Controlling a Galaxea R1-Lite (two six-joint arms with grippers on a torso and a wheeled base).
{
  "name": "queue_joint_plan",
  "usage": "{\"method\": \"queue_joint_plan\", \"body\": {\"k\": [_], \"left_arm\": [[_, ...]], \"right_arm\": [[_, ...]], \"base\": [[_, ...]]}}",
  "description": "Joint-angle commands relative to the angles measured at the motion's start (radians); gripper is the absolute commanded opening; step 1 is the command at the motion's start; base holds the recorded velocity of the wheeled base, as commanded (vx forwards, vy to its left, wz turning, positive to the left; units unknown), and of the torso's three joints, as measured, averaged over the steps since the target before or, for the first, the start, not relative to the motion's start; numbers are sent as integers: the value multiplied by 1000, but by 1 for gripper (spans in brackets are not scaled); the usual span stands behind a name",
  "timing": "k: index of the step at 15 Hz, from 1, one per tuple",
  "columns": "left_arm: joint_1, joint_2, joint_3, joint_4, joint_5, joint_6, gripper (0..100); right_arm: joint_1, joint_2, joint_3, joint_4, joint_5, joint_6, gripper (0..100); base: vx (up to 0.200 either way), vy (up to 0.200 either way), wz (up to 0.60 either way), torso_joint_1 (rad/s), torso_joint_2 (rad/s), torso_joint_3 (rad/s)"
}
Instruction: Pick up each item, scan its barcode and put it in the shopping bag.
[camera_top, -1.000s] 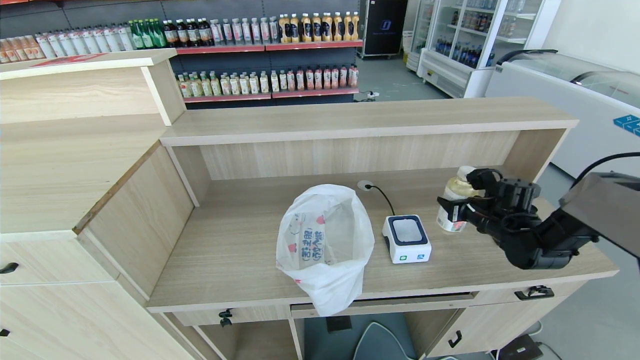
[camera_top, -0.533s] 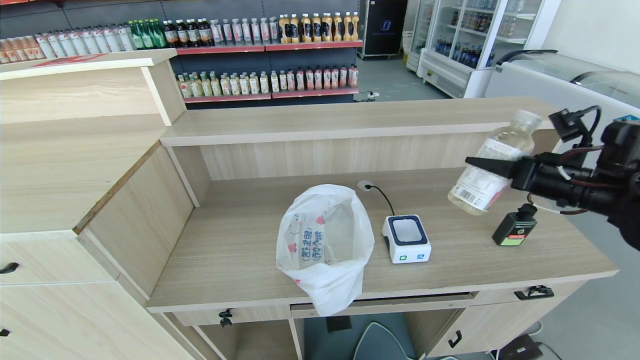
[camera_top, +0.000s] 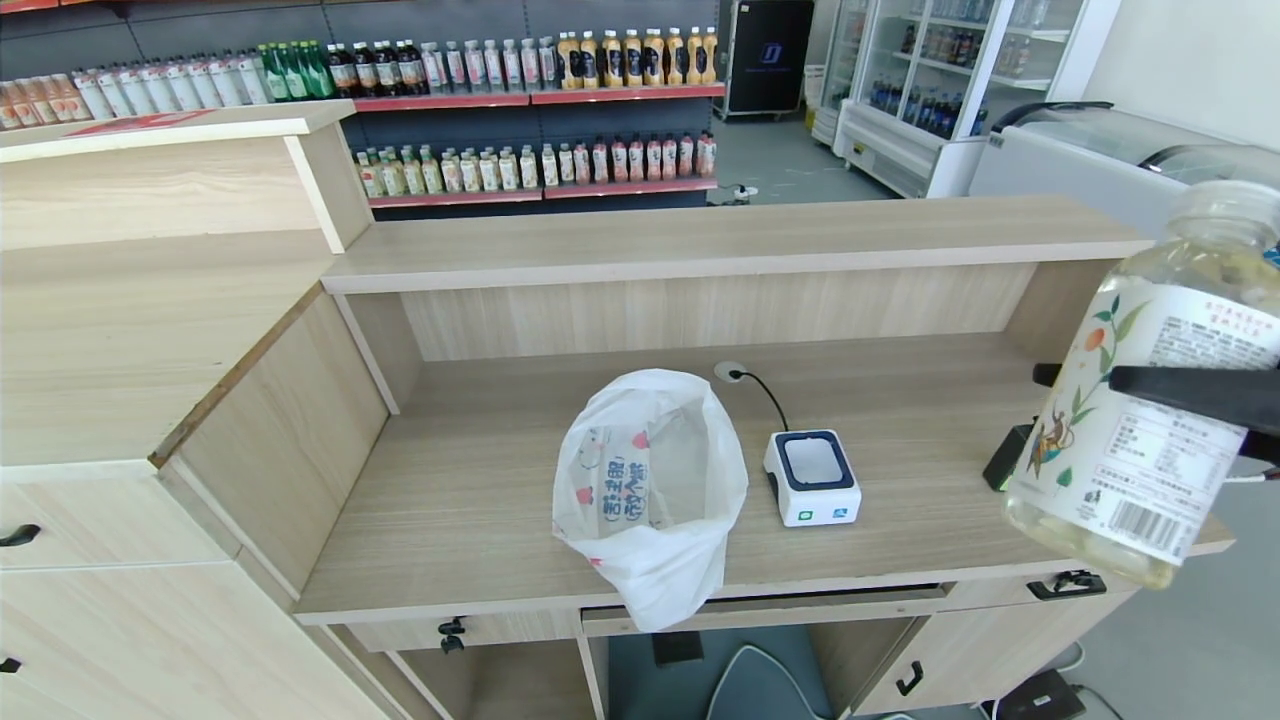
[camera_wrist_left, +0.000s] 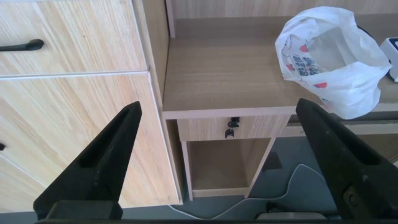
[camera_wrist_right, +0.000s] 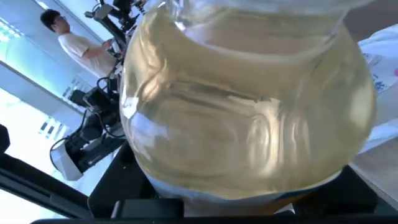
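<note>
A clear bottle of pale yellow drink (camera_top: 1150, 400) with a white label and a barcode near its base hangs tilted in the air at the right, close to the head camera. My right gripper (camera_top: 1085, 385) is shut on it, one black finger (camera_top: 1200, 392) crossing the label. The right wrist view looks at the bottle's rounded shoulder (camera_wrist_right: 249, 106). The white shopping bag (camera_top: 650, 490) stands open mid-counter, with the white scanner (camera_top: 812, 477) just to its right. My left gripper (camera_wrist_left: 219, 109) hangs open, low beside the counter's left end, with the bag (camera_wrist_left: 329, 56) far from it.
A small black bottle (camera_top: 1005, 457) stands on the wooden counter (camera_top: 480, 480), partly hidden behind the held bottle. The scanner's cable (camera_top: 765, 395) runs to the back. A raised ledge (camera_top: 740, 240) walls the counter's far side and a tall cabinet (camera_top: 150, 330) its left.
The right gripper has lifted the drink bottle off the counter's right side, up and towards the head camera. The small black bottle behind it came into sight.
</note>
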Motion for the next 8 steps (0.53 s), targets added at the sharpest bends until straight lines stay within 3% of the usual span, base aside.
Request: {"method": "queue_joint_plan", "body": {"k": [1,4,8], "left_arm": [[0,0,0,0,1,0,100],[0,0,0,0,-1,1,100],[0,0,0,0,1,1,100]], "right_arm": [[44,-88,15,0,3,68,0],[100,-135,14,-3,-3,143,0],[110,-143,17,3,-3,201,0]], "base": [[0,0,0,0,0,0],[0,0,0,0,0,0],[0,0,0,0,0,0]]}}
